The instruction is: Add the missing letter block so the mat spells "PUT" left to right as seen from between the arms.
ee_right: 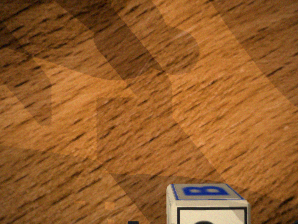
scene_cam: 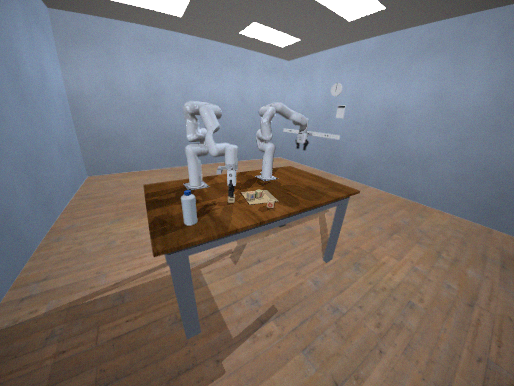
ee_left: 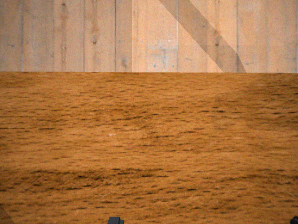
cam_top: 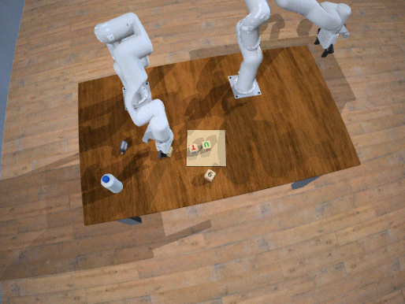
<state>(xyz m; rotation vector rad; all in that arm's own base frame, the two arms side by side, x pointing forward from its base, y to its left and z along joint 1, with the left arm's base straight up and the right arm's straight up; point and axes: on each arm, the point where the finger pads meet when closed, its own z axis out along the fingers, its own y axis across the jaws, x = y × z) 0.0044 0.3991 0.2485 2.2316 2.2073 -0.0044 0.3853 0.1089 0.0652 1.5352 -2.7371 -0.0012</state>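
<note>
On the pale mat (cam_top: 217,158) (scene_cam: 268,197) sit a red T block (cam_top: 193,148) (scene_cam: 251,196) and a green U block (cam_top: 206,145) (scene_cam: 258,194), a small gap between them. The T is on the picture-left side in the top view; bare mat lies picture-right of the U. A cream block (cam_top: 169,152) (scene_cam: 231,200) (ee_right: 212,204) stands off the mat, with a blue B on one side; its dark top character is cut off. My right gripper (cam_top: 164,154) (scene_cam: 231,194) is open, low at this block, not clamped on it. My left gripper (cam_top: 324,46) (scene_cam: 302,146) is open and empty, high above the table.
A block with a black 6 or 9 (cam_top: 209,175) (scene_cam: 270,205) lies just off the mat's front edge. A white bottle with a blue cap (cam_top: 112,183) (scene_cam: 189,207) and a small grey object (cam_top: 124,146) are on the right arm's outer side.
</note>
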